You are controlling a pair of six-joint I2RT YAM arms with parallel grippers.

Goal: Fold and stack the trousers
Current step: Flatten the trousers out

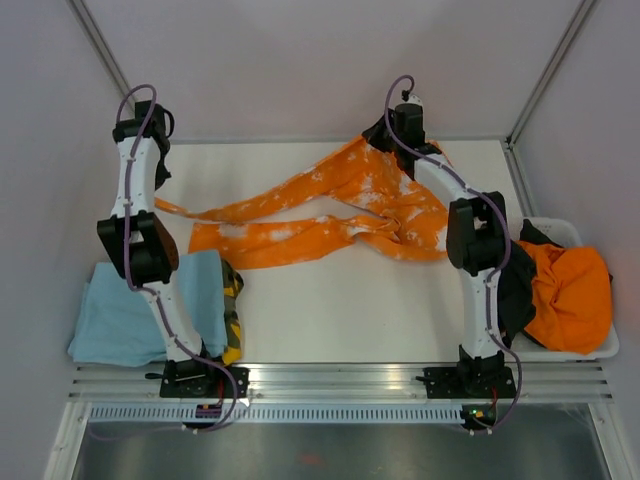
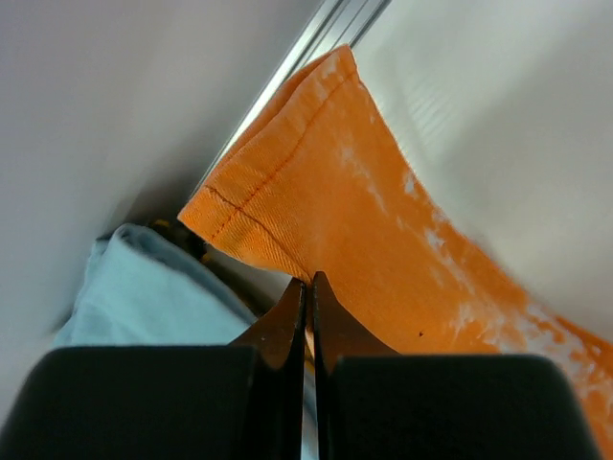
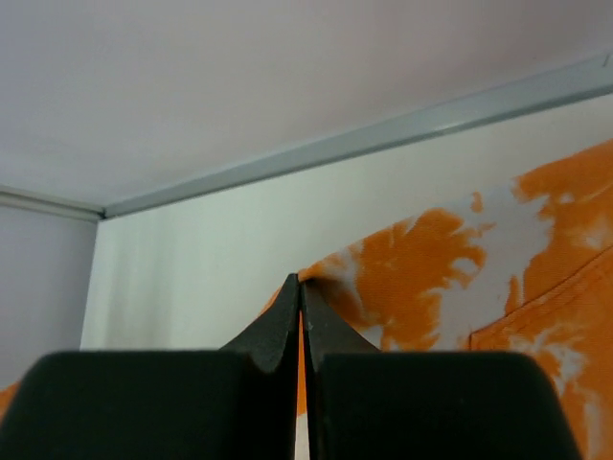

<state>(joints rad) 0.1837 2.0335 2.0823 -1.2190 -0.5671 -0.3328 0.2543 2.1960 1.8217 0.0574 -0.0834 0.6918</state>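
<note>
Orange and white tie-dye trousers [image 1: 330, 205] lie spread across the back of the table, legs reaching left, waist bunched at the right. My left gripper [image 1: 160, 195] is shut on the hem end of one leg [image 2: 316, 182] at the far left. My right gripper [image 1: 385, 135] is shut on the waist edge of the same trousers [image 3: 421, 264] at the back. Folded light blue trousers [image 1: 130, 310] lie at the near left, with a camouflage garment [image 1: 232, 300] beside them. The light blue fabric also shows in the left wrist view [image 2: 144, 297].
A white bin [image 1: 565, 290] at the right edge holds orange and black clothes. A metal frame rail [image 2: 316, 38] runs along the table's back edge, close to both grippers. Walls enclose the left, back and right sides.
</note>
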